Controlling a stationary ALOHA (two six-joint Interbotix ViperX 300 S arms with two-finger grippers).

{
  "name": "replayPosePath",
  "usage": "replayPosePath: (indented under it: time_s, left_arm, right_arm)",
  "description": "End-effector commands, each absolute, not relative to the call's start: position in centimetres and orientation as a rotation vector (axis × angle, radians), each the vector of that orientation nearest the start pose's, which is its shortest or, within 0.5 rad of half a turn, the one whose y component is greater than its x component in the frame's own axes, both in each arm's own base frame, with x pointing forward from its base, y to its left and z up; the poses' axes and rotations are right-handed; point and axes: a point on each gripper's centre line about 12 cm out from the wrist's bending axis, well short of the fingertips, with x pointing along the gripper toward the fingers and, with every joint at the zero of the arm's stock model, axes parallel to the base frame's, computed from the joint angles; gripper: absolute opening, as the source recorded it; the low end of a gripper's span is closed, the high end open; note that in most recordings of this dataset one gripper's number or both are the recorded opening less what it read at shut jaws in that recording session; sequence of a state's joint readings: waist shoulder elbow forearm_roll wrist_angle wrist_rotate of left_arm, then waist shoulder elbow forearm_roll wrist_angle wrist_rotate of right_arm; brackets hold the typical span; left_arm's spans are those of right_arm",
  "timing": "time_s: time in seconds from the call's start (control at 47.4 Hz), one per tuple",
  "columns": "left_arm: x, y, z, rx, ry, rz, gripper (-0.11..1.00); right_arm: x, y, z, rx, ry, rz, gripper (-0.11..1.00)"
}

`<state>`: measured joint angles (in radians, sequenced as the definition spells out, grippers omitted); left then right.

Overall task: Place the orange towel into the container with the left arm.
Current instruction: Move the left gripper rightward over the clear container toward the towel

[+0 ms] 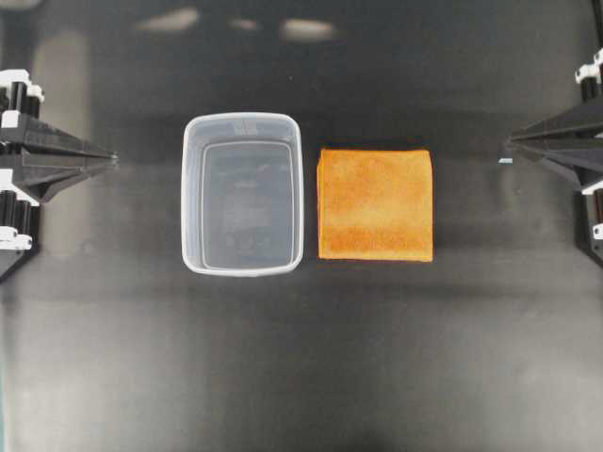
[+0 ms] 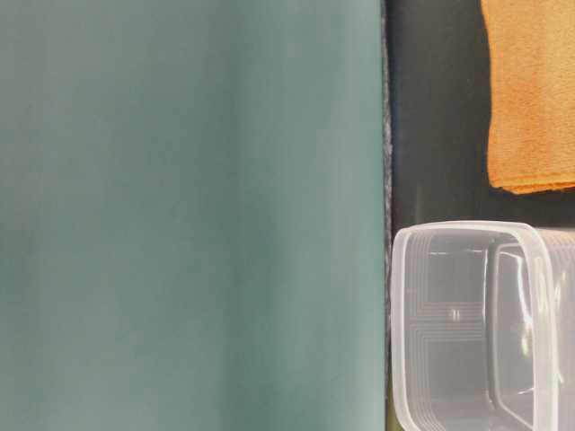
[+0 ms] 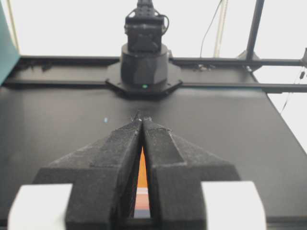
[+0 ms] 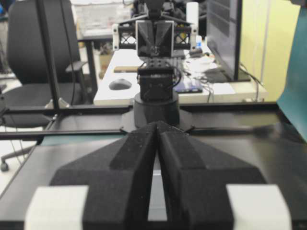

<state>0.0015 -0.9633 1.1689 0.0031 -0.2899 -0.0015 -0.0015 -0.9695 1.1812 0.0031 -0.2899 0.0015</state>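
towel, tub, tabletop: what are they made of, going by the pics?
Orange towel: soft napped cloth, likely microfibre; fuzzy mottled surface, layered folded edges in the table-level view.
Container: clear, slightly frosted plastic; the dark table shows through it, and its thick rim looks moulded.
Table: black, smooth, semi-matte; blurred light reflections. Material unclear.

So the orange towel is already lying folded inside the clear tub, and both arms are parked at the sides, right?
Not quite. The overhead view shows the orange towel lying folded on the table beside the container, which is empty. Both grippers, left and right, are indeed parked at the sides.
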Motion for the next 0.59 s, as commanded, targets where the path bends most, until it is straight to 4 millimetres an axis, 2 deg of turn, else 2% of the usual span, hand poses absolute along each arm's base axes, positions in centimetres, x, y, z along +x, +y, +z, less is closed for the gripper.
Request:
replayPosePath:
  time_s: [0.0, 0.063, 0.127, 0.253, 0.57]
  left_arm:
    - [20.9, 0.1, 29.3, 0.019, -0.02, 0.0, 0.06]
    - [21.5, 0.2, 29.5, 0.008, 0.023, 0.005, 0.05]
    - [22.4, 0.3, 30.2, 0.007, 0.058, 0.009, 0.01]
    - [24.2, 0.4, 31.0, 0.012, 0.134, 0.014, 0.01]
    - [29.6, 0.6, 31.5, 0.02, 0.351, 0.021, 0.01]
  right_arm:
    - [19.9, -0.3, 29.4, 0.011, -0.084, -0.017, 0.01]
    - [19.8, -0.6, 29.4, 0.024, -0.086, -0.029, 0.07]
    - [19.8, -0.5, 29.5, 0.037, -0.091, -0.027, 0.0]
    - [19.8, -0.6, 29.3, 0.07, -0.082, -0.03, 0.0]
    - [19.8, -1.0, 28.0, 0.093, 0.002, -0.051, 0.01]
